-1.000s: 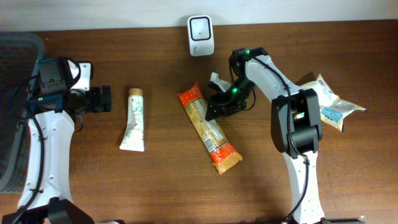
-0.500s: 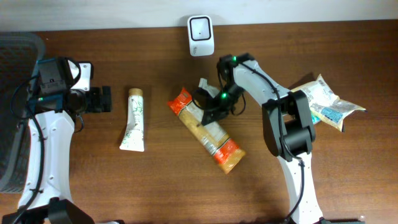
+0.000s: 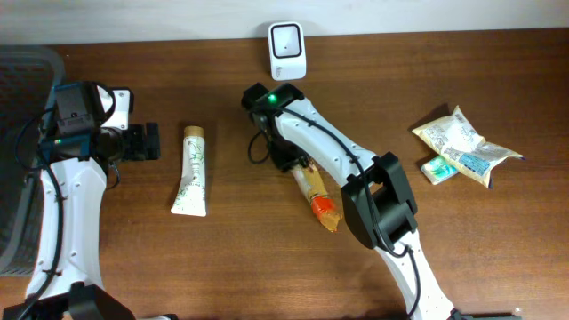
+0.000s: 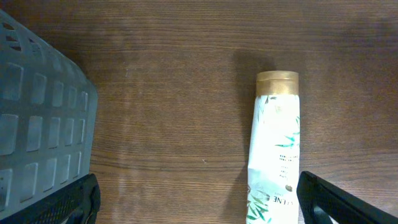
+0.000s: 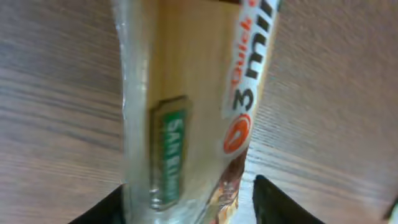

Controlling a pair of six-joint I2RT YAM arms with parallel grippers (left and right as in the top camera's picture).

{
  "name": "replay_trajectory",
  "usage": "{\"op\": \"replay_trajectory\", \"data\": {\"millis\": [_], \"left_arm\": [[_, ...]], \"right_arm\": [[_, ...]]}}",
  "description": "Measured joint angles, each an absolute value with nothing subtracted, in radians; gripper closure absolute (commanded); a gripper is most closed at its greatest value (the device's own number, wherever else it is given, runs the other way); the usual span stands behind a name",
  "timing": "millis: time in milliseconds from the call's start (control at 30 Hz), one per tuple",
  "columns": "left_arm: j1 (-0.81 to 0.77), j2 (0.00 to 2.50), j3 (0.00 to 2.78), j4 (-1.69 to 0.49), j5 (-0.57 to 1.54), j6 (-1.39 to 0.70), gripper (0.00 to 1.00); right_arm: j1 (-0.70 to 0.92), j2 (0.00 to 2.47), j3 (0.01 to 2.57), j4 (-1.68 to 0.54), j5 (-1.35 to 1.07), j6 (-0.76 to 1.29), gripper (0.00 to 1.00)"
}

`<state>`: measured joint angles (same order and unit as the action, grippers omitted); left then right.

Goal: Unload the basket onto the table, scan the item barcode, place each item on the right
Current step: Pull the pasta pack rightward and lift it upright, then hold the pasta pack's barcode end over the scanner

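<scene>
A long clear and orange pasta packet (image 3: 318, 197) lies slanted at the table's middle, turned onto its narrow edge. My right gripper (image 3: 286, 153) is shut on its upper end, and the arm hides that end from above. In the right wrist view the packet (image 5: 186, 93) fills the space between the fingers of that gripper (image 5: 186, 200), its printed front toward the camera and blurred. No barcode shows. The white scanner (image 3: 287, 38) stands at the back edge, above the gripper. My left gripper (image 3: 153, 142) hangs open at the far left, holding nothing.
A white tube with a gold cap (image 3: 192, 171) lies right of the left gripper (image 4: 199, 199), near its right finger in the left wrist view (image 4: 273, 149). A grey basket (image 3: 18, 160) sits at the left edge. Snack packets (image 3: 462, 142) and a small green item (image 3: 437, 169) lie far right.
The right arm swung left across the table. The pasta packet stayed at about the same spot, turning from flat onto its edge. The left arm and the tube stayed put.
</scene>
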<state>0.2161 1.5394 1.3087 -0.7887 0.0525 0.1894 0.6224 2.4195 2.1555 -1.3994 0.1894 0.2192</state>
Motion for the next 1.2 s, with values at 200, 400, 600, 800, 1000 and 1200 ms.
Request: {"op": "replay_trajectory", "data": {"millis": [200,400,600,800,1000,1200], "left_arm": [[0.216,1.539,1.309,-0.789,0.052,0.189,0.01],[0.216,1.539,1.309,-0.789,0.052,0.189,0.01],[0.216,1.539,1.309,-0.789,0.052,0.189,0.01],[0.216,1.539,1.309,-0.789,0.052,0.189,0.01],[0.216,1.539,1.309,-0.789,0.052,0.189,0.01],[0.216,1.539,1.309,-0.789,0.052,0.189,0.01]], "right_arm": [[0.616,2.431,2.093,-1.356,0.115,0.176,0.4],[0.615,2.434,2.088,-1.331,0.141,0.144,0.66],[0.616,2.426,2.091,-1.333,0.166,0.133,0.96],[0.435,2.389,2.197,-1.466,-0.617,-0.183,0.96],[0.232,2.346,2.203,-1.508,-1.129,-0.377,0.96],[0.165,2.346,2.203,-1.507,-1.357,-0.398,0.96]]}}
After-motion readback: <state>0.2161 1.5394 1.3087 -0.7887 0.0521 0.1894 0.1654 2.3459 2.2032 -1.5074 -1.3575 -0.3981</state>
